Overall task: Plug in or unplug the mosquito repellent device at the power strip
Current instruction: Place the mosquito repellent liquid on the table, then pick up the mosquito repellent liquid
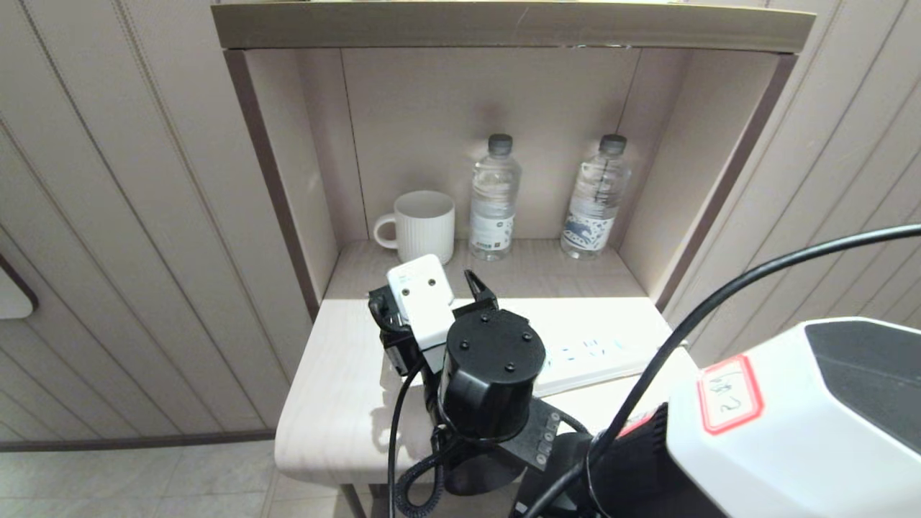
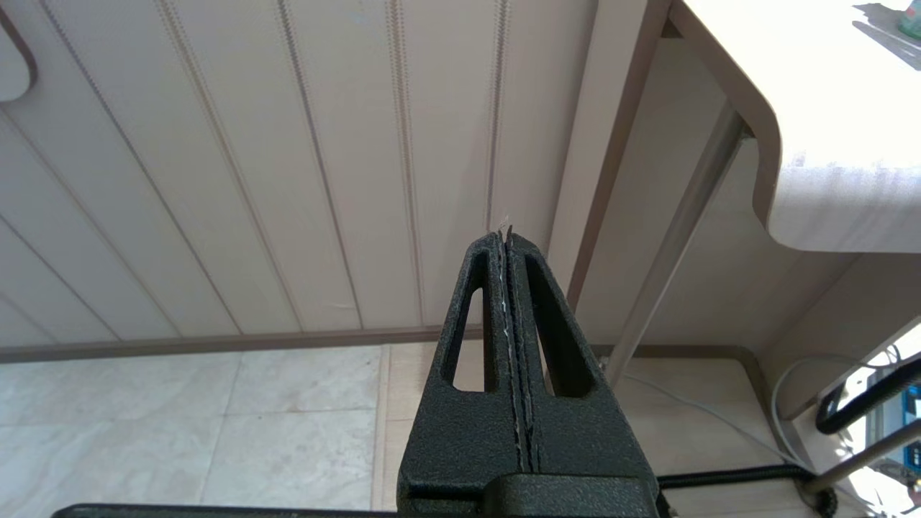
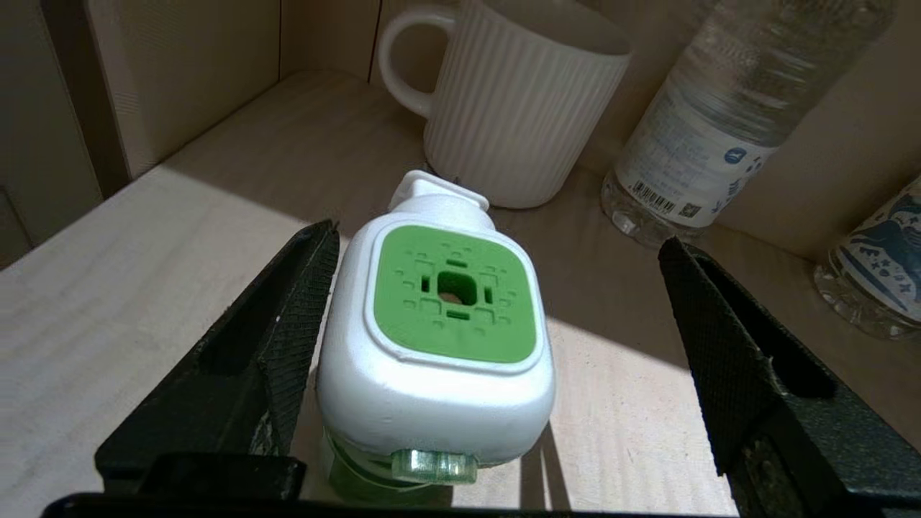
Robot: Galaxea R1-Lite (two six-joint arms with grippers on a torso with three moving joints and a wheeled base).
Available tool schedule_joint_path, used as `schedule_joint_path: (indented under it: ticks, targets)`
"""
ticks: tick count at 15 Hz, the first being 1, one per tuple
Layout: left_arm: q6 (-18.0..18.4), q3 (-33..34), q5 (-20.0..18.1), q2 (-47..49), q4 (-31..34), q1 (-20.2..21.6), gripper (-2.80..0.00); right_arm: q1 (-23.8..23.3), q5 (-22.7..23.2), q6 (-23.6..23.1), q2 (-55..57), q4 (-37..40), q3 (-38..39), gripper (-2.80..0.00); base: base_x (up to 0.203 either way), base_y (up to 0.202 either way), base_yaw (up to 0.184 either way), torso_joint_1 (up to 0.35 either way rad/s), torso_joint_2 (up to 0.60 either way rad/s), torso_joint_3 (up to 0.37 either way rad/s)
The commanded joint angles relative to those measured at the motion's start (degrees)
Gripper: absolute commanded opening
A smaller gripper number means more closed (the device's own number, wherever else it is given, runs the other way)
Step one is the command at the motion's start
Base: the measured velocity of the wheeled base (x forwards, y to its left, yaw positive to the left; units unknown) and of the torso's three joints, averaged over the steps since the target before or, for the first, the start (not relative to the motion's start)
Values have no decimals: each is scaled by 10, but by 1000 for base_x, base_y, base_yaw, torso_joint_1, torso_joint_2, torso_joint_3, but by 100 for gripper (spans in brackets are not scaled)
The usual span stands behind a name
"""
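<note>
The right gripper (image 3: 496, 338) stands with its jaws spread wide around the mosquito repellent device (image 3: 439, 345), one ribbed finger (image 3: 288, 324) right against the unit's white side and the other well clear of it. The device stands upright on the pale wooden table (image 1: 338, 388), green face up toward the wrist camera, its translucent bottle just visible beneath, free of any socket. Behind it stand a ribbed white mug (image 3: 511, 108) and two clear water bottles (image 1: 493, 198), all close enough to be knocked. In the head view the power strip (image 1: 597, 352) lies flat on the table just to the right of the gripper, partly hidden by the arm. It looks like the lead-up to a grasp. Next, the gripper should close on the device so the near finger does not push the top-heavy unit over, then carry it to the power strip. The left gripper (image 2: 507, 244) hangs beside the table edge, its fingers pressed together on nothing.
</note>
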Motion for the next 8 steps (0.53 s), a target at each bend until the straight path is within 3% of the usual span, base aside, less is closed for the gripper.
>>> schedule_joint_path:
  ticks: [1,8]
  targets:
    - [0,2,0,1,0,0,-280,2,-2,-3,-18,-2,2,0,0,0,0,0,0,0]
    - [0,0,0,1,0,0,-280,20,-1,-11,-128,21,11,0,0,0,0,0,0,0]
